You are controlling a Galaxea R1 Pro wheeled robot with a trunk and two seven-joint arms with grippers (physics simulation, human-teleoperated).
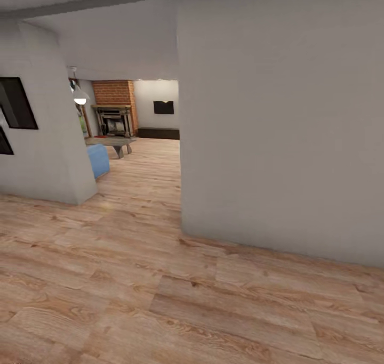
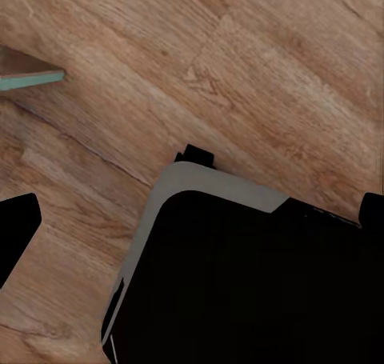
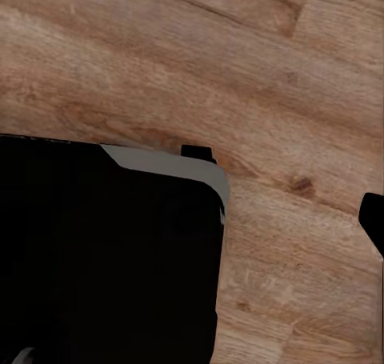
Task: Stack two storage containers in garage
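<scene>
Living room [image 1: 133,135] visible far through opening between white walls [image 1: 277,119]: red brick fireplace [image 1: 114,111], low table [image 1: 112,142], blue seat [image 1: 98,160], light wood plank floor [image 1: 133,278]. Both wrist views: dark robot base [image 2: 240,284] over planks. End effector state, left and right: cannot tell.

living room [image 1: 140,140]: mostly hidden by wall [image 1: 277,119] | fireplace [image 1: 114,120]: small, indistinct

Bright, even light; soft, slightly blurred renders.
</scene>
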